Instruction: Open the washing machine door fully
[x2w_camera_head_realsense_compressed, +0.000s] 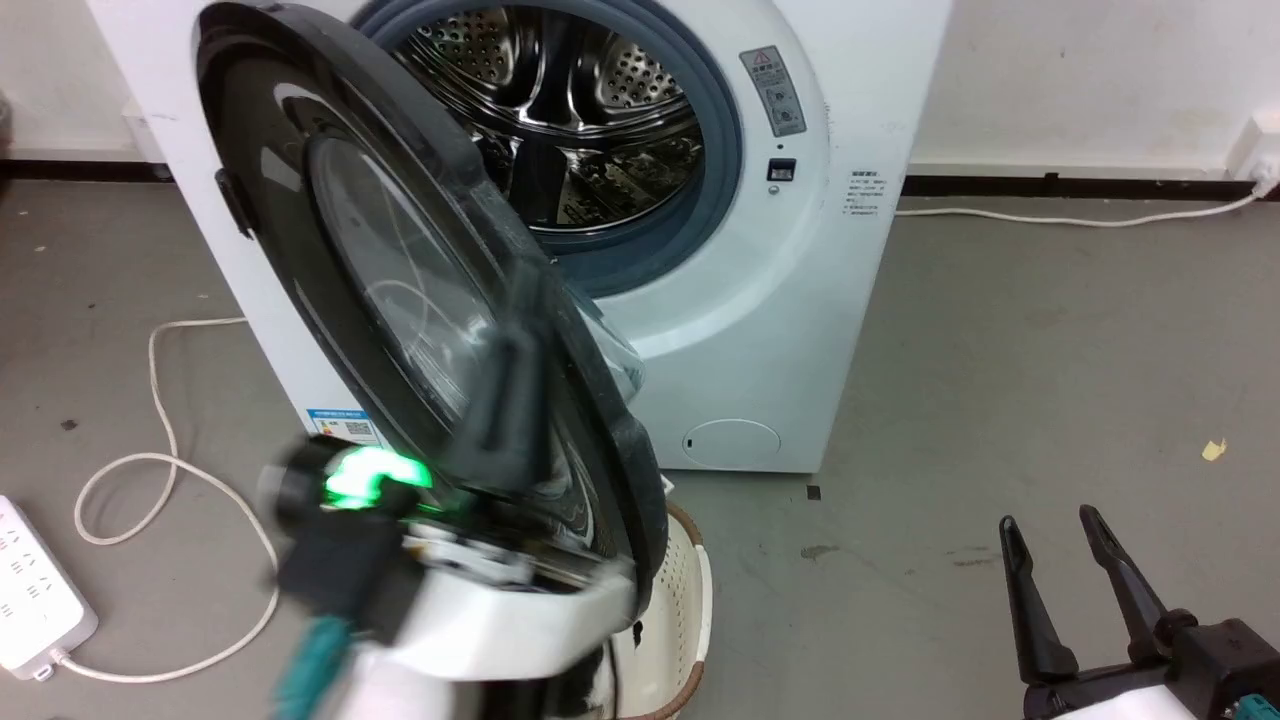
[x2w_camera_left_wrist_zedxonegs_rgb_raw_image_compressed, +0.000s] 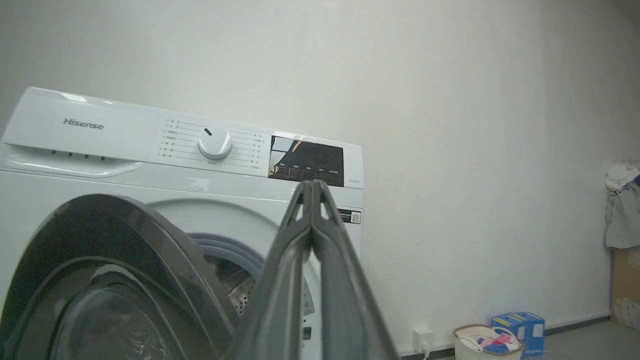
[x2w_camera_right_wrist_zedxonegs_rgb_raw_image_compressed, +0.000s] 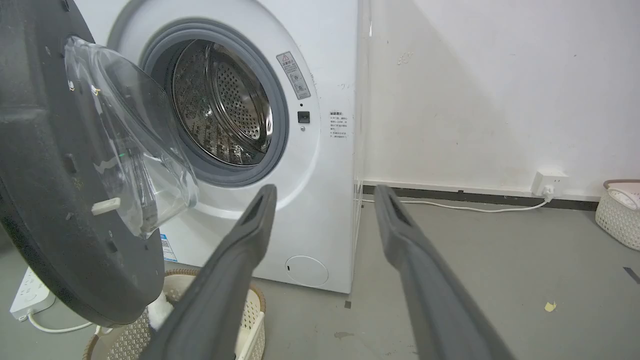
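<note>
Door (x2w_camera_head_realsense_compressed: 400, 300), hinged at the left edge of the machine (x2w_camera_head_realsense_compressed: 760, 330), had its free rim beside my left gripper (x2w_camera_left_wrist_zedxonegs_rgb_raw_image_compressed: 311, 186), jaws together; my right gripper (x2w_camera_head_realsense_compressed: 1050, 520), jaws apart, sat well off.

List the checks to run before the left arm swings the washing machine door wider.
1. washing machine door unlatched: ok.
2. Fully open: not ok, only partway.
3. left gripper shut, nothing between its fingers: ok.
4. Its contact with the door: cannot tell.
5. right gripper open, apart from the door: ok.
6. basket beneath the door's lower edge, swing clearance: cannot tell.
</note>
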